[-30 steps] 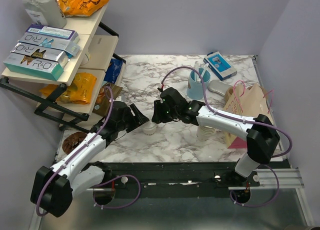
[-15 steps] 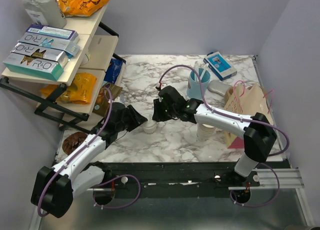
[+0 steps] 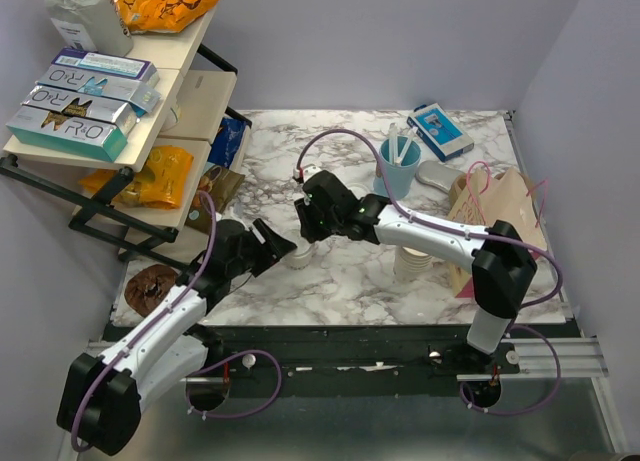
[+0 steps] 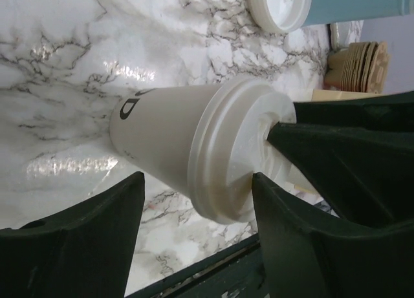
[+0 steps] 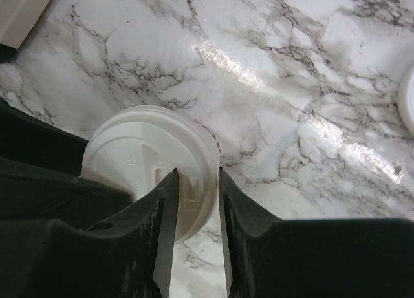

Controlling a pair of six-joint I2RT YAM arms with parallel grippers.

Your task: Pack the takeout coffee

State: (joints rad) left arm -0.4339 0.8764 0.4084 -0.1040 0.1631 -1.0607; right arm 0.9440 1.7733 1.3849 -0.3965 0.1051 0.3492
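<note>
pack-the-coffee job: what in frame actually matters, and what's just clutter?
Job: lidded coffee cup; paper bag, probably where it goes.
Clutter: stack of empty cups; blue mug; loose lid; blue box; snack shelf.

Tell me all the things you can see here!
coffee cup: one, white with lid, front middle of table
spare lid: one, white, beside the mug
mug: one, light blue, back right
paper cups: one stack, cream, right of coffee cup
bag: one, brown, right edge
box: one, blue, back right corner
shelf: one, cream, left side
table: one, white marble
left gripper: black, open around coffee cup
right gripper: black, pinching the cup's lid
</note>
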